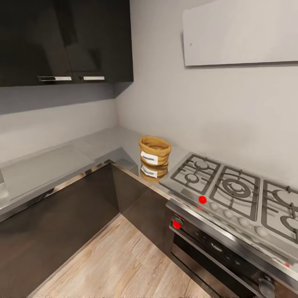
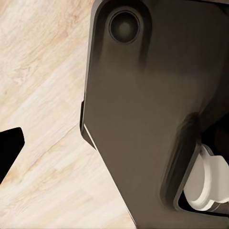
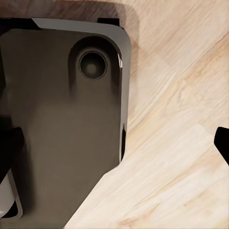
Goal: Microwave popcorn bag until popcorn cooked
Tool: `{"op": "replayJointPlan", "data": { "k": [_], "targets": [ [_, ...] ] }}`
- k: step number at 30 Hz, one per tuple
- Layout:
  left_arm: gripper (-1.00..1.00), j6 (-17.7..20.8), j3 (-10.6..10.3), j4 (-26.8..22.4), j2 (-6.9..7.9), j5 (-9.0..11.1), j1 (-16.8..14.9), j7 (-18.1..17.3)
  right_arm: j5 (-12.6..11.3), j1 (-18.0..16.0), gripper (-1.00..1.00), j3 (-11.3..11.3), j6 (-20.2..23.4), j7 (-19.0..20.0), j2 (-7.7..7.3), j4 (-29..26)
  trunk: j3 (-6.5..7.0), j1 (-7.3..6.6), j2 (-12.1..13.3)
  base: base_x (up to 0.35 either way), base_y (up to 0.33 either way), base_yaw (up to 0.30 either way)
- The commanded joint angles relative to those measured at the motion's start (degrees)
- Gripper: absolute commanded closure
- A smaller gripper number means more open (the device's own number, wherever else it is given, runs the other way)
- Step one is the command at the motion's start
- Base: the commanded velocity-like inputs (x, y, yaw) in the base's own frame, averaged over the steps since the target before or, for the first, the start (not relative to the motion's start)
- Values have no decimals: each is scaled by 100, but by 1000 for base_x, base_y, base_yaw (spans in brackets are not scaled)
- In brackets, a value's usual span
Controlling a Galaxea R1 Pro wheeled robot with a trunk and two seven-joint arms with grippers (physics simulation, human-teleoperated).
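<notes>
the bag (image 1: pixel 155 151) stands upright on the countertop (image 1: pixel 62 163), in the inner corner of the l-shaped run, just beside the near end of the hob (image 1: pixel 231 188) and close to the grey wall. its rolled rim is up and its white label faces the camera; a reflection of it lies on the glossy slab below. nothing is touching it. dark cabinets (image 1: pixel 62 39) hang above the other leg of the counter, and an oven (image 1: pixel 223 252) sits under the hob, with red dots on the knob strip and oven front. the head view carries no arm or claw. each wrist view looks down on the dark shell of the robot's base (image 2: pixel 143 124) over the plank floor (image 2: pixel 43 71), which suggests both arms hang low at the sides. a black sliver at the edge of each wrist picture may be a fingertip, but the claws' condition, released or clenched, cannot be told on either side; nothing appears in their grasp. assessment: the task is at its opening stage. the bag has not been picked up, loaded, or heated. remaining work is everything: close on the counter, raise an arm, grasp the bag, find the microwave, open it, place the bag, shut the door and run it.
</notes>
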Motion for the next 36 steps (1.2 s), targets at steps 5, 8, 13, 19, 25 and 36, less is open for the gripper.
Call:
{"op": "replayJointPlan", "data": {
  "k": [5,8,13,19,25,36],
  "targets": [
    [-100,-19,7,2,-1,33,-2,2,52,-7,-100,-44,-29,10,-3,16,-52,0,-5,0,0,0],
    [-100,-18,7,2,-1,33,1,2,76,-7,-100,-43,-29,10,-3,18,-80,0,-5,0,0,0],
    [-100,-18,7,2,-1,33,-1,2,166,-7,-100,-51,-37,10,4,18,-125,0,-5,0,0,0],
    [-100,-19,7,2,-1,33,2,2,175,-7,-100,-52,-36,10,1,19,-180,0,-5,0,0,0],
    [-100,-18,7,2,-1,33,-1,2,175,-7,-100,-52,-37,10,6,18,-235,0,-5,0,0,0],
    [-100,-17,7,2,-1,33,-1,2,175,-7,-100,-52,-35,10,3,17,-336,0,-5,0,0,0]
  ]
}}
